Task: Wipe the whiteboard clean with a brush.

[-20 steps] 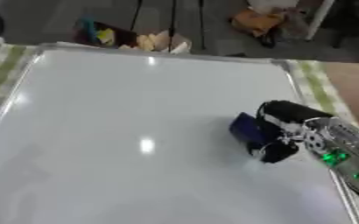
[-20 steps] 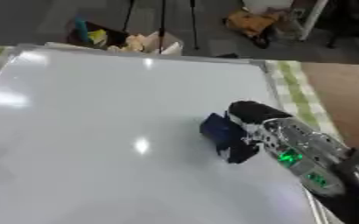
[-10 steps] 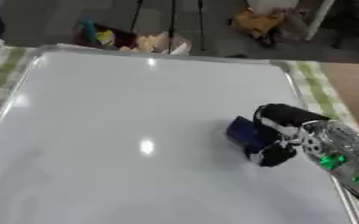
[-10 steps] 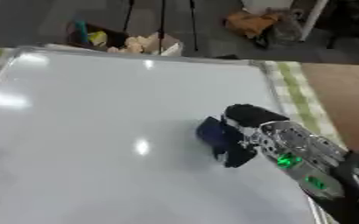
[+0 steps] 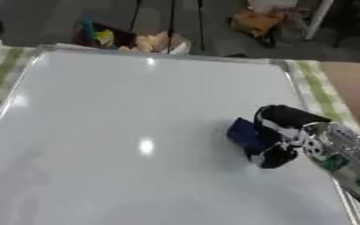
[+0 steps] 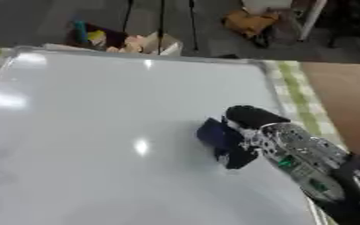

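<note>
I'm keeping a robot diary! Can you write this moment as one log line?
step: wiping | right hand: shut on blue brush | brush: on whiteboard, right side | left hand: not in view

The whiteboard (image 5: 121, 132) lies open from nine through twelve o'clock; only the right hand (image 5: 287, 132) and its brush (image 5: 244, 135) stand at three.

The whiteboard (image 5: 137, 132) lies flat, a wide glossy white panel with a thin pale frame, showing light glare spots. The brush (image 5: 247, 135), a small dark blue block, rests on its right part, held by black curled fingers
</note>
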Controlling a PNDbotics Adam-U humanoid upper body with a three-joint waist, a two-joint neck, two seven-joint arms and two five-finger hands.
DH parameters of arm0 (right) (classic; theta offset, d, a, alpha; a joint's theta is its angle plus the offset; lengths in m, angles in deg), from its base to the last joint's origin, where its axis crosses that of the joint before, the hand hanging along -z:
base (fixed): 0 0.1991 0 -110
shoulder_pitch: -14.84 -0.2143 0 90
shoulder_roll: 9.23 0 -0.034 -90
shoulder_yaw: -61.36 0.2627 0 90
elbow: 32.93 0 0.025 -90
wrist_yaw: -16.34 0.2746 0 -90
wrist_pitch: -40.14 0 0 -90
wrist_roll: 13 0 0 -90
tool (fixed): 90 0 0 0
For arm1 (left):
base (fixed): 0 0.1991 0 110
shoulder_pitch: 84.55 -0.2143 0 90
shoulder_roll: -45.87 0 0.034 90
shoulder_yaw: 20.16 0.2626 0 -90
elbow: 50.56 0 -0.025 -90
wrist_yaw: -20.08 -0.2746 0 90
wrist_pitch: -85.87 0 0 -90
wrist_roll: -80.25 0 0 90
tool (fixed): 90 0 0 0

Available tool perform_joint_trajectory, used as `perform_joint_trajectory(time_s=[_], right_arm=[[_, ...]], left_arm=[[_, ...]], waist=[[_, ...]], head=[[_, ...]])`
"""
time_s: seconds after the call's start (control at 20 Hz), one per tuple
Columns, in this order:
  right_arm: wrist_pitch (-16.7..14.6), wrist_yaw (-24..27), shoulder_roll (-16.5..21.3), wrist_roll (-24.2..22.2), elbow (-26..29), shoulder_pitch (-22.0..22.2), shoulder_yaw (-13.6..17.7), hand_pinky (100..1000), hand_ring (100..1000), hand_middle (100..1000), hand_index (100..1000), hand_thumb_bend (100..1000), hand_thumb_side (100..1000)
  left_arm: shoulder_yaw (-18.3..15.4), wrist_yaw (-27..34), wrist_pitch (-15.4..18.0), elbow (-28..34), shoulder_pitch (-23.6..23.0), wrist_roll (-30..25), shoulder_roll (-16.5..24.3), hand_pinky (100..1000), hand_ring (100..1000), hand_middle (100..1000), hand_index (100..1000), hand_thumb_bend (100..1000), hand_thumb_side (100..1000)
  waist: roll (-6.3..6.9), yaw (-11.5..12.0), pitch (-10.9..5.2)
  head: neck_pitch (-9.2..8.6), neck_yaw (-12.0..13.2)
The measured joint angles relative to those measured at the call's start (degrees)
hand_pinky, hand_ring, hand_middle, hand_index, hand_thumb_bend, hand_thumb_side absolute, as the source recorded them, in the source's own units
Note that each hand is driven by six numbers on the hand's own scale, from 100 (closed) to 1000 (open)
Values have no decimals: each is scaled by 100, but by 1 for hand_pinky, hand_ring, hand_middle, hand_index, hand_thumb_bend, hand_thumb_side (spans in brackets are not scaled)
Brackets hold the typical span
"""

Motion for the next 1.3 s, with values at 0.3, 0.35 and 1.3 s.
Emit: perform_joint_trajectory(time_s=[0.3,0.35,1.3], right_arm=[[105,-76,-31,125,-168,1,108,288,359,382,525,100,199],[118,-79,-31,138,-176,1,120,282,355,379,522,100,199],[269,-216,73,152,-85,172,222,278,355,376,519,100,199]], left_arm=[[0,-1,0,0,3,0,0,422,931,832,590,100,953],[0,-1,-1,0,3,1,0,423,931,831,590,100,953],[0,-3,-2,0,3,2,0,424,931,832,592,100,950]], waist=[[23,-29,0],[30,-31,0],[45,-60,-6]], head=[[0,4],[0,4],[9,48]])
